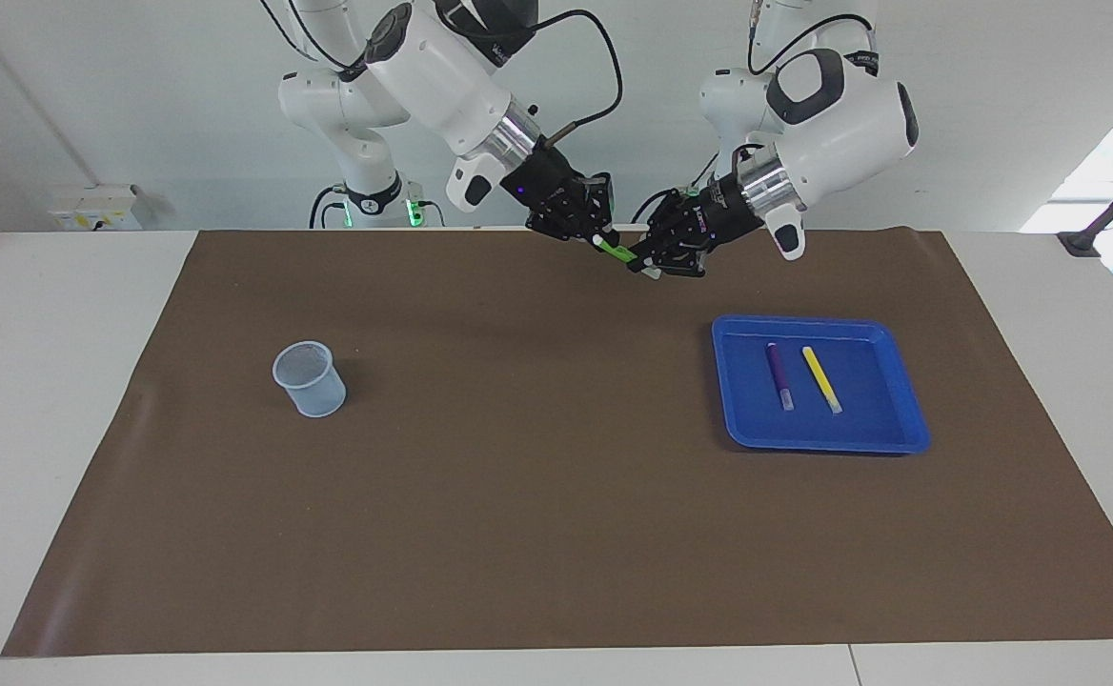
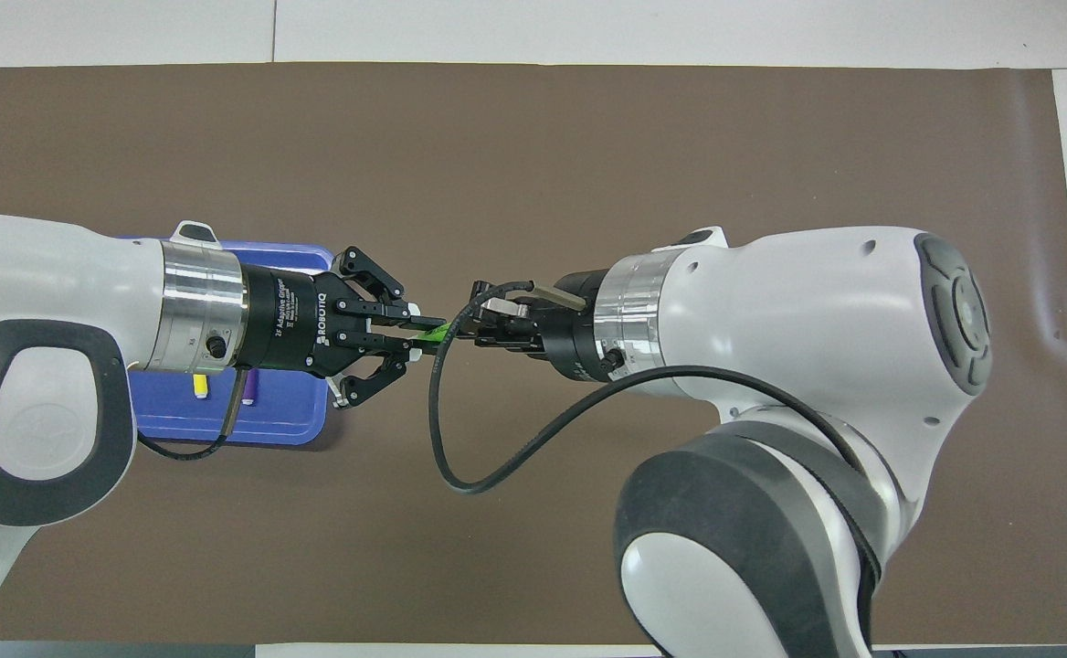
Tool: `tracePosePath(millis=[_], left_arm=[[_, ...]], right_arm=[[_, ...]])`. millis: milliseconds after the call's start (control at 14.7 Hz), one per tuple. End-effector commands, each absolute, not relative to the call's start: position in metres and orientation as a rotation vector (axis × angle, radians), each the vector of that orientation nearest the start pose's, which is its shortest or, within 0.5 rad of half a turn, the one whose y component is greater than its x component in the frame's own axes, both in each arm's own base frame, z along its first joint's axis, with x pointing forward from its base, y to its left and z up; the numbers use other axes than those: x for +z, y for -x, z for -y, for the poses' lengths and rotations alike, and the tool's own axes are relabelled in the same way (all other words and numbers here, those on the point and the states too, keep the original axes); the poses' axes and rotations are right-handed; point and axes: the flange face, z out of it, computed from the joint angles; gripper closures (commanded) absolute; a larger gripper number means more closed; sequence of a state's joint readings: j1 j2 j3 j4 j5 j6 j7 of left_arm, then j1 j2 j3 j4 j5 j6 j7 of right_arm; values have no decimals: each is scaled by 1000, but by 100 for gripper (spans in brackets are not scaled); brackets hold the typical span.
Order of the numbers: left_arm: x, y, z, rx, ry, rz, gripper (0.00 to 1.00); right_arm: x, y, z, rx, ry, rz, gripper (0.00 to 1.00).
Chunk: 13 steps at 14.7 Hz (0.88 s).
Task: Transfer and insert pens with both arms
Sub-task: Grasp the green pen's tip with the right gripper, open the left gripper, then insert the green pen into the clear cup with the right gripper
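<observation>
Green pen held in the air over the brown mat near the robots' edge, left gripper jaws clamped on its pale end, right gripper jaws closed on the other end, purple pen and yellow pen in the blue tray, half hidden under the left arm from overhead, cup toward the right arm's end, open mat between.

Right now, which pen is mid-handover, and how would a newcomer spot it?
Look above the brown mat, near the robots. The green pen hangs there between the left hand and right hand, both shut on it. The purple pen and yellow pen lie in the blue tray.
</observation>
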<state>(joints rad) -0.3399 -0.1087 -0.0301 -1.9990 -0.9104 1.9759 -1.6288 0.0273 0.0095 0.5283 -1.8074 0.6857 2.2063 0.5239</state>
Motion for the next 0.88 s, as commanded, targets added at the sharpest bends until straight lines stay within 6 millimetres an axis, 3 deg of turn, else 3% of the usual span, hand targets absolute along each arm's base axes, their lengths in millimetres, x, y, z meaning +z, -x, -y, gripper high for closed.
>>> tracePosePath(millis=[0, 136, 204, 272, 544, 816], left_arm=[[543, -480, 237, -872, -1683, -1790, 100], [546, -478, 235, -868, -1681, -1787, 100], [546, -478, 235, -867, -1681, -1786, 40], [549, -477, 234, -868, -1681, -1782, 0], [555, -474, 228, -848, -1699, -1764, 0], [549, -482, 205, -690, -1866, -1654, 0]], right_arm=[[576, -500, -329, -25, 2423, -311, 100], [579, -499, -324, -27, 2432, -312, 100], [582, -496, -321, -35, 2452, -303, 100], [583, -495, -317, -39, 2475, -295, 100], [584, -501, -274, -54, 2553, -309, 100], [566, -510, -199, -101, 2638, -334, 100]])
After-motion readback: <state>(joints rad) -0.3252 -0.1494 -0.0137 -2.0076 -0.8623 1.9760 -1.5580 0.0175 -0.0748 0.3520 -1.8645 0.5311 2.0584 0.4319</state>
